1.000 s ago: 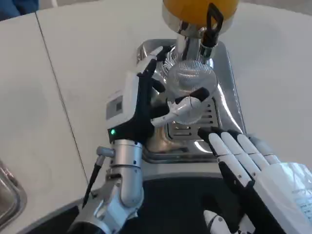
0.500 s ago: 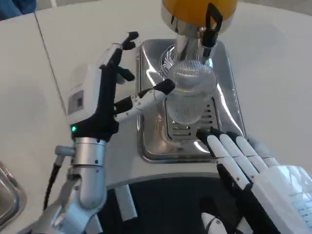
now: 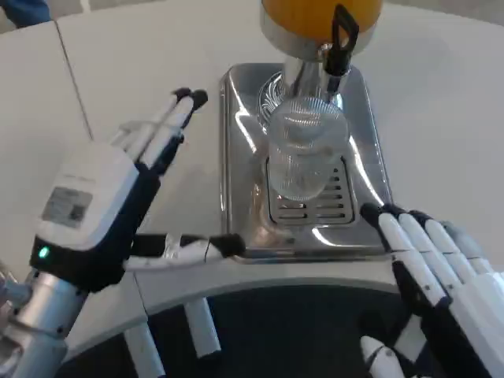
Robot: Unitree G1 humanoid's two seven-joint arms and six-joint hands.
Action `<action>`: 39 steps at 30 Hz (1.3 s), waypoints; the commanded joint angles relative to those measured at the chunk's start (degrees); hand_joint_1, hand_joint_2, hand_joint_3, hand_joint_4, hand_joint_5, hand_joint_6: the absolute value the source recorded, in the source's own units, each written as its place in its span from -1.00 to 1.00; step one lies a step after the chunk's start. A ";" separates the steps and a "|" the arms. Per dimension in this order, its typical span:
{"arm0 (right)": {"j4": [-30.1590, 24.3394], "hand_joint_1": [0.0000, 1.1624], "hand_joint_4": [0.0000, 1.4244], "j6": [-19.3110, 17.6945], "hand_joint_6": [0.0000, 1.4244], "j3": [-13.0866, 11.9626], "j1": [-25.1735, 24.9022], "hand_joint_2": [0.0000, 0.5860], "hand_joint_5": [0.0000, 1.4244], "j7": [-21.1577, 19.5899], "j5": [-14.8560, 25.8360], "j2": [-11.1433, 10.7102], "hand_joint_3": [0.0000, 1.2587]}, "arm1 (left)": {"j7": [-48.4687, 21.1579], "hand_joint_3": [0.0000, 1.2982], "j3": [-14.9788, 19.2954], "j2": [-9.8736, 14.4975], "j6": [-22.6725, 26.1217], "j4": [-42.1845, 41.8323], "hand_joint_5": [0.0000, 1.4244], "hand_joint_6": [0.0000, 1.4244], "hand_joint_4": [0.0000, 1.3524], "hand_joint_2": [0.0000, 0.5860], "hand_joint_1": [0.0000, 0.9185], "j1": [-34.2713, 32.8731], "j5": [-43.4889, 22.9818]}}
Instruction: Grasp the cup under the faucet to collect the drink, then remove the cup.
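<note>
— How much room do I have around the cup (image 3: 303, 157)?

— From my screen, the cup stands on the slotted grate of the steel drip tray (image 3: 236, 142), directly below the faucet (image 3: 340, 35) of the orange dispenser (image 3: 315, 20). The tray has a raised rim on all sides. The white counter (image 3: 134, 71) to the left of the tray is free, and there my left hand (image 3: 118, 197) hovers, fingers spread wide, holding nothing, well apart from the cup. My right hand (image 3: 437, 272) is at the tray's near right corner, fingers straight and close together, also holding nothing.

— What can you not see well?

— The cup is clear plastic, so I cannot tell if there is drink inside. The dispenser is cut off at the top edge, and the right hand at the lower right corner. The reflections on the tray make its floor hard to read.

— And the cup's orientation?

— It stands upright, long axis vertical, mouth up toward the faucet.
</note>
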 commanded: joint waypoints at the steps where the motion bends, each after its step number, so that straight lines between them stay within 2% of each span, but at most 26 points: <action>1: -1.08 -0.80 -1.00 -0.22 -1.00 -0.73 0.96 0.97 -1.00 -1.34 1.50 0.75 -1.00 | -6.45 -1.00 1.42 3.14 3.90 -7.94 -0.99 -0.91 -1.00 -0.84 -1.00 6.61 4.21; 4: -1.15 -0.80 -1.00 0.25 -1.00 -0.66 0.76 0.97 -1.00 -1.42 2.20 1.61 -1.00 | -12.06 -1.00 2.14 3.28 8.40 -13.61 -1.00 -0.99 -1.00 -0.86 -1.00 11.07 5.91; 8: -1.62 -0.80 -1.00 1.77 -1.00 -1.02 0.44 0.97 -1.00 -1.39 4.82 3.72 -1.00 | -14.90 -1.00 3.32 2.42 12.18 -19.93 -1.00 -1.00 -1.00 -0.87 -1.00 16.23 8.55; 12: -1.66 -0.80 -1.00 3.82 -1.00 -1.94 -2.20 0.97 -1.00 -0.26 8.42 7.46 -1.00 | -16.36 -1.00 4.65 0.83 16.10 -25.45 -1.00 -1.00 -1.00 -0.92 -1.00 22.46 11.09; 16: -1.66 -0.79 -1.00 5.78 -1.00 -1.89 -4.84 0.96 -1.00 1.46 9.82 10.46 -1.00 | -16.69 -1.00 5.33 -0.65 17.28 -27.60 -1.00 -1.00 -1.00 -0.92 -1.00 25.94 11.28; 19: -1.66 -0.79 -1.00 8.90 -1.00 -0.69 -8.83 0.96 -1.00 3.22 9.59 13.60 -1.00 | -16.25 -1.00 5.70 -1.88 17.56 -28.40 -1.00 -1.00 -1.00 -0.93 -1.00 27.65 11.16; 21: -1.66 -0.79 -1.00 11.19 -1.00 -0.01 -11.16 0.95 -1.00 4.14 9.26 14.44 -1.00 | -15.61 -1.00 5.82 -2.82 17.52 -28.98 -1.00 -1.00 -1.00 -0.94 -1.00 28.51 11.46; 26: -1.66 -0.78 -1.00 17.24 -1.00 1.94 -16.13 0.95 -1.00 4.72 8.77 14.21 -1.00 | -15.57 -1.00 5.76 -4.25 17.48 -29.77 -1.00 -1.00 -1.00 -0.95 -1.00 29.65 11.74; 33: -1.21 -0.77 -1.00 23.58 -1.00 4.21 -21.51 0.95 -1.00 2.49 9.19 12.18 -1.00 | -15.54 -1.00 6.04 -5.94 17.25 -31.40 -1.00 -1.00 -1.00 -0.96 -1.00 31.48 11.43; 35: -0.68 -0.77 -1.00 24.91 -1.00 4.46 -22.87 0.95 -1.00 1.81 9.54 11.74 -1.00 | -15.60 -1.00 6.14 -6.31 17.24 -31.61 -1.00 -1.00 -1.00 -0.96 -1.00 31.79 11.17; 39: 2.61 -0.77 -1.00 27.91 -1.00 3.43 -27.94 0.95 -1.00 0.45 12.55 10.69 -1.00 | -15.73 -1.00 6.52 -6.82 17.05 -31.68 -1.00 -1.00 -1.00 -0.96 -1.00 32.23 10.47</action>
